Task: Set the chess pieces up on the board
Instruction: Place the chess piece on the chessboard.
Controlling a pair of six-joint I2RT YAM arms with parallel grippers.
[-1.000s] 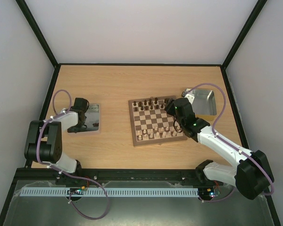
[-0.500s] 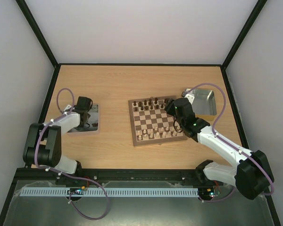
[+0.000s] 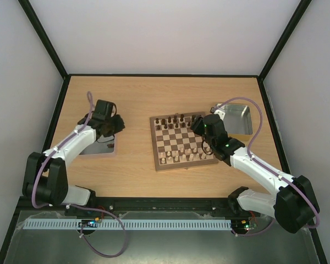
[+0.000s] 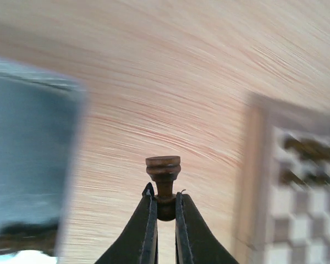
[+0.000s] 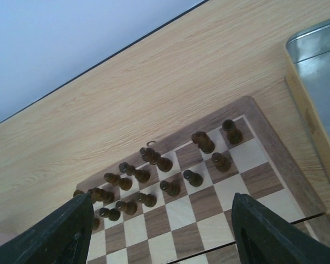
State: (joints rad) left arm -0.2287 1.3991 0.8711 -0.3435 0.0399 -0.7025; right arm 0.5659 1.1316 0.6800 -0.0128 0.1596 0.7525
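Left hand point(image 3: 113, 125) at tray point(image 3: 105, 145) corner, right hand point(image 3: 200, 124) over board point(image 3: 179, 146)

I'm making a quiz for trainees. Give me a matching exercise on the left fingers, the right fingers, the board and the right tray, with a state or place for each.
Column 1:
1. left fingers
2. right fingers
3. board
4. right tray

Column 2:
A. spread wide, holding nothing
B. shut on a dark piece
C. shiny metal, right of the board
D. checkered, pieces at its near and far ends

Pairs: 1-B, 2-A, 3-D, 4-C
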